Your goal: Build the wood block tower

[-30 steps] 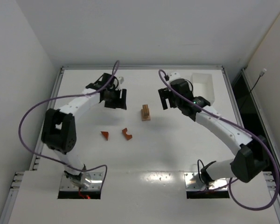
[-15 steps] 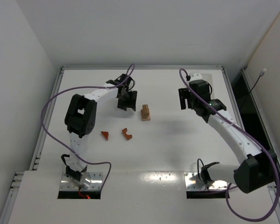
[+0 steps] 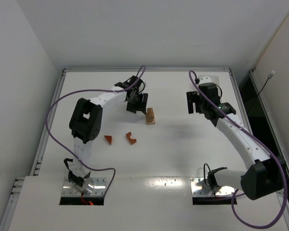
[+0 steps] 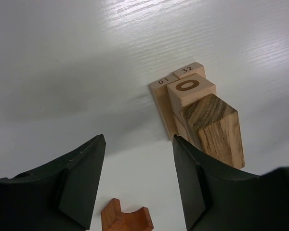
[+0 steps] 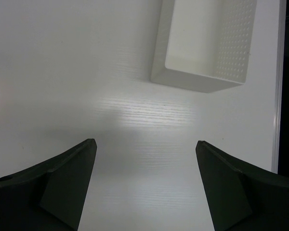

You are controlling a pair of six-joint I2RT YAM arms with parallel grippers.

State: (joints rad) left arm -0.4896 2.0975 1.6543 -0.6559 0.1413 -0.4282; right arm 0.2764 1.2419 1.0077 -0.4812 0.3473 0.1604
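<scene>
The left gripper (image 4: 137, 140), jaws spread and empty, hangs beside the part-built wood block tower (image 4: 195, 113) at the middle of the table (image 3: 183, 159), while the wedge (image 3: 108, 139) and arch (image 3: 131, 138) lie unplaced nearer its near edge and the right gripper (image 3: 194, 107) is spread and empty too.

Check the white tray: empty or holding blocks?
Empty where visible: the right wrist view shows the white tray with a bare floor, nothing inside; its far end is cropped.

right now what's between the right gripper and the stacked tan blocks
Nothing but bare white table lies between the right gripper and the stacked tan blocks; the top external view shows the whole stretch.
</scene>
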